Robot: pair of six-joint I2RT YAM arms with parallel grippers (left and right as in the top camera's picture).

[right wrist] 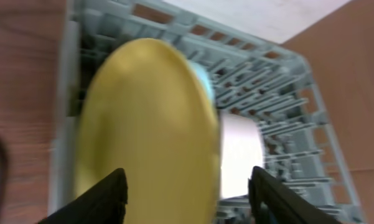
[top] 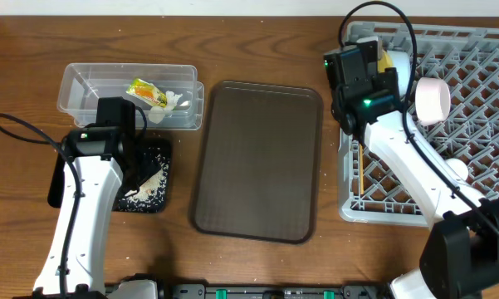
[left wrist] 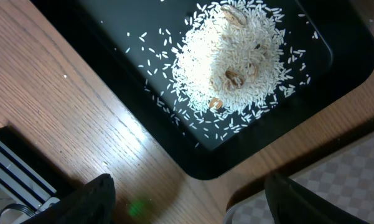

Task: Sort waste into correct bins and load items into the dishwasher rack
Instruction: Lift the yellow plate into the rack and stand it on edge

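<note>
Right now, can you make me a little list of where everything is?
clear tub: snack wrapper, white scraps inside
black tray: rice pile
brown serving tray: between tub and rack
dishwasher rack: yellow plate on edge, pale cup, chopsticks
left fingers: open, near the rice
right fingers: open, at the plate

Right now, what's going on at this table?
The left gripper hangs open over the black tray, where the rice lies piled. The right gripper, open, is at the yellow plate standing on edge in the dishwasher rack; that view is blurred, so contact is unclear. The snack wrapper lies in the clear tub. A pale cup sits in the rack.
</note>
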